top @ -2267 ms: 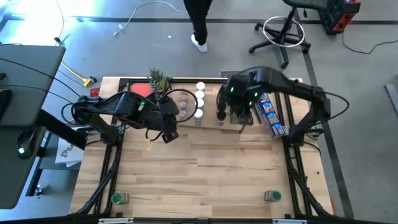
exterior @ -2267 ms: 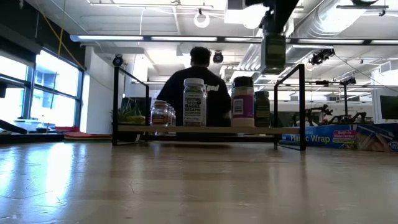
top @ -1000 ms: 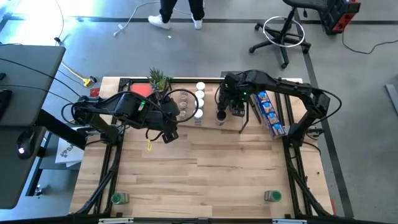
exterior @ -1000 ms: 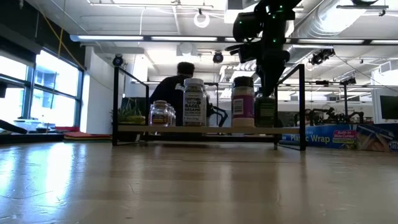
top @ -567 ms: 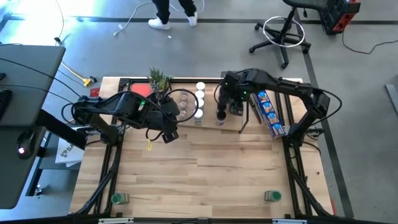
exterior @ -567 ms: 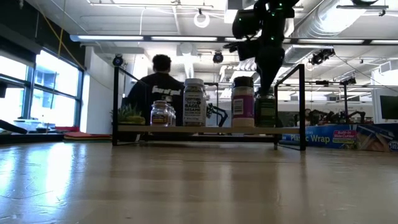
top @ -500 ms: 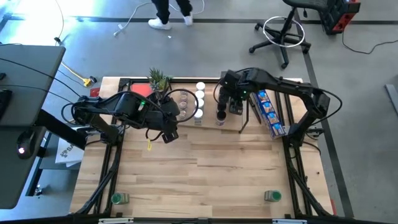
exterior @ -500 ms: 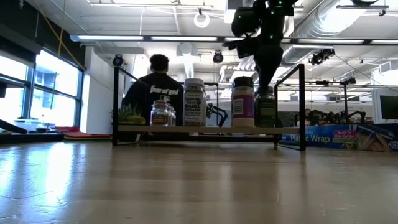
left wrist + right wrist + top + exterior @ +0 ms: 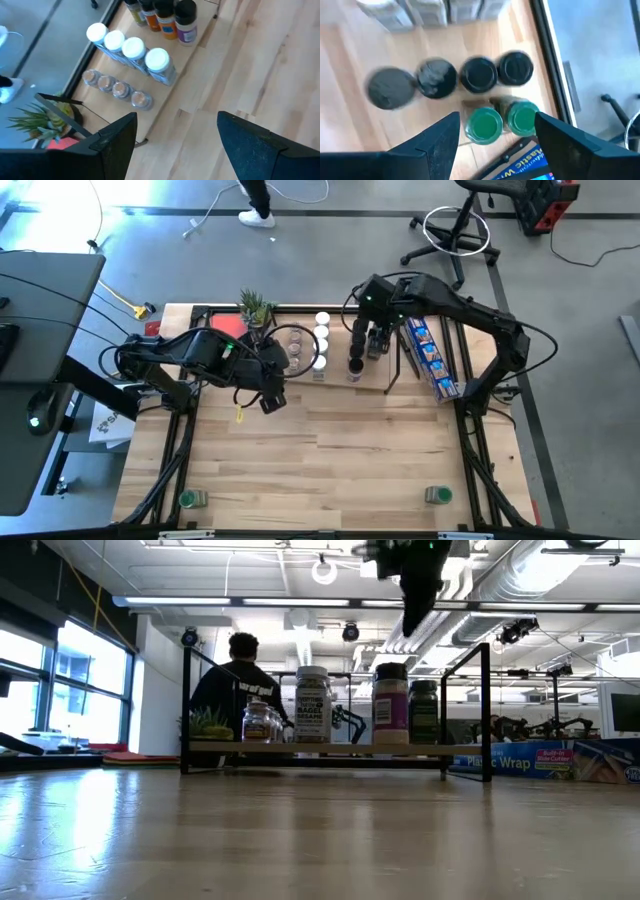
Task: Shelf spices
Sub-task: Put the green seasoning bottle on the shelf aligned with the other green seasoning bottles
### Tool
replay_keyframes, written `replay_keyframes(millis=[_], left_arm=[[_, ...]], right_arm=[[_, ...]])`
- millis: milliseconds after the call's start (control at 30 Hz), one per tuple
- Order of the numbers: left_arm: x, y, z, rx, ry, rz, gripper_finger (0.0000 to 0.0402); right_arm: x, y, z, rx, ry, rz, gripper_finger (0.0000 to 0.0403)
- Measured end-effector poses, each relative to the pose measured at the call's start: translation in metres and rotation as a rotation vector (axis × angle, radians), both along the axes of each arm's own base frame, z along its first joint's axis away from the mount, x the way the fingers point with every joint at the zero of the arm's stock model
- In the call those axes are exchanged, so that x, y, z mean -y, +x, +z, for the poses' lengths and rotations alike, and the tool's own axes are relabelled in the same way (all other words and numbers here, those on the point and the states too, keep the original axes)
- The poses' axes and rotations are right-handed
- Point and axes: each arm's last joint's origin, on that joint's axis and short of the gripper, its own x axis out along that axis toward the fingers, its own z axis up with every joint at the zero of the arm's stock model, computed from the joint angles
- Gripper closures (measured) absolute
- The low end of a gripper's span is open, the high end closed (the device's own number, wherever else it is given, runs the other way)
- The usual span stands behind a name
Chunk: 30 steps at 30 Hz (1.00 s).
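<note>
The jars stand in rows on the rack (image 9: 335,370) at the far edge of the table (image 9: 320,450). Directly beneath the right gripper (image 9: 496,132), whose jaws are spread wide and hold nothing, sit two green-lidded jars (image 9: 503,120) side by side. Just past them, farther out from the fingers, runs a row of four black-lidded jars (image 9: 454,76). A blue box (image 9: 525,167) lies right beside the green lids, between the two fingers in that view. From above, the right gripper (image 9: 376,340) hangs over the rack's right end, and in the low view it hangs above the jars, clear of their lids.

The left gripper (image 9: 176,132) hovers over bare table in front of the rack's left part, jaws also wide apart and empty. Ahead of its fingers stand four white-lidded jars (image 9: 129,46) in a line, and beside them a row of four clear-lidded jars (image 9: 113,88). Farther on are the dark-lidded jars (image 9: 162,12). A small plant (image 9: 40,120) sits off to one side of these fingers, near the rack's end.

Beyond the table a person (image 9: 238,690) is seen from behind.
</note>
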Motion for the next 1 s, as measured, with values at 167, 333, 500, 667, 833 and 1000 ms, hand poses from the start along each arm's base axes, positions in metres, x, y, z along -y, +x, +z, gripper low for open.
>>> replay_keyframes(millis=[167,333,500,667,833,1000], left_arm=[[0.025,-0.01,-0.001,-0.051,-0.093,-0.126,0.0131],[0.067,-0.031,0.002,-0.038,-0.309,-0.154,0.0131],[0.117,-0.05,-0.007,-0.065,-0.525,-0.013,0.0131],[0.164,-0.06,-0.029,-0.229,-0.773,0.338,0.0131],[0.198,-0.059,-0.055,-0.414,-0.876,0.803,0.0131],[0.216,-0.055,-0.076,-0.514,-0.837,0.892,0.0131]], right_arm=[[-0.02,0.005,0.032,0.109,-0.026,0.036,0.0151],[-0.043,0.013,0.039,0.135,-0.043,0.139,0.0151],[-0.06,0.018,0.028,0.094,-0.036,0.216,0.0151],[-0.072,0.015,0.032,0.104,-0.042,0.261,0.0151],[-0.076,0.007,0.046,0.18,-0.076,0.294,0.0151],[-0.077,-0.009,0.065,0.263,-0.119,0.315,0.0151]])
